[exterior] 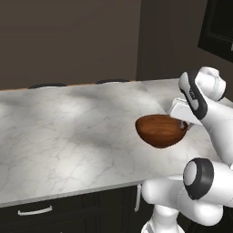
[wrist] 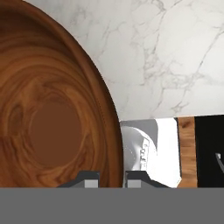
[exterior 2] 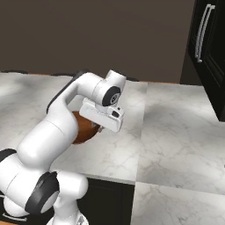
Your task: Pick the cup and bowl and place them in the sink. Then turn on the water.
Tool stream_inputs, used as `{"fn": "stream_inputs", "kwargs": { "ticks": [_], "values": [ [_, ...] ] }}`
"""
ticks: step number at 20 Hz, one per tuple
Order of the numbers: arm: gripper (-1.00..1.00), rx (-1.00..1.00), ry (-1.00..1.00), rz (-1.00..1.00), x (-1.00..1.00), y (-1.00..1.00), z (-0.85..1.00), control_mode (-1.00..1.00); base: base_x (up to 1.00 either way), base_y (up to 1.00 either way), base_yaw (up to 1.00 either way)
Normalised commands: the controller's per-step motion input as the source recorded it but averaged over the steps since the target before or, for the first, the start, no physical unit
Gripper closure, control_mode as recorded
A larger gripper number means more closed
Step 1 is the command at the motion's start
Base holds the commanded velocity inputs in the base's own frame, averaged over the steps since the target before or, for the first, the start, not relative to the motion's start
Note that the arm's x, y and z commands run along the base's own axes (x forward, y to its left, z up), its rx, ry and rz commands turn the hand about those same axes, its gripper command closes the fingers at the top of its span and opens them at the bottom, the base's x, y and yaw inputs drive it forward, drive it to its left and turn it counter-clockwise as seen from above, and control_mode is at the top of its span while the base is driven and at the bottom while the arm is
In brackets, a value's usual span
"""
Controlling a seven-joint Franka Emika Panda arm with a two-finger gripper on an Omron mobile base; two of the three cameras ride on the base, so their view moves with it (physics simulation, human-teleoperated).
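Observation:
The bowl (exterior: 159, 131) is large, round, glossy and reddish-brown. It hangs tilted just above the marble counter (exterior: 68, 136), near the counter's front right part. My gripper (exterior: 184, 125) is shut on the bowl's right rim. In the hand view the bowl (wrist: 48, 113) spreads over the left half, and its rim passes between my two fingertips (wrist: 89, 178). In the right base view the bowl (exterior 2: 85, 131) peeks out from behind my arm, and the gripper (exterior 2: 100, 128) is at its edge. The cup, the sink and the water are out of view.
The counter's front edge (exterior: 68, 193) runs above dark cabinets with a pale handle (exterior: 34, 210). Two dark stool tops (exterior: 48, 85) stand at the far edge. A tall dark cabinet (exterior 2: 208, 48) rises at the right.

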Motion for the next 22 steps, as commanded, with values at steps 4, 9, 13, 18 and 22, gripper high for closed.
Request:
{"fn": "stream_inputs", "kwargs": {
  "ticks": [4, 9, 13, 18, 22],
  "values": [
    [1.00, 0.00, 0.00, 0.00, -0.14, 0.00, 0.01, 1.00, -0.07, 0.00, 0.00],
    [1.00, 0.00, 0.00, 0.00, 0.00, 0.00, 0.00, 1.00, -0.32, 0.02, -0.02],
    [1.00, 0.00, 0.00, 0.00, 0.00, 0.00, 0.00, 1.00, -0.31, 0.38, -0.07],
    [1.00, 0.00, 0.00, 0.00, 0.00, 0.00, 0.00, 1.00, -0.20, 0.60, -0.08],
    [1.00, 0.00, 0.00, 0.00, 0.00, 0.00, 0.00, 1.00, -0.12, 0.68, -0.13]
  ]
}}
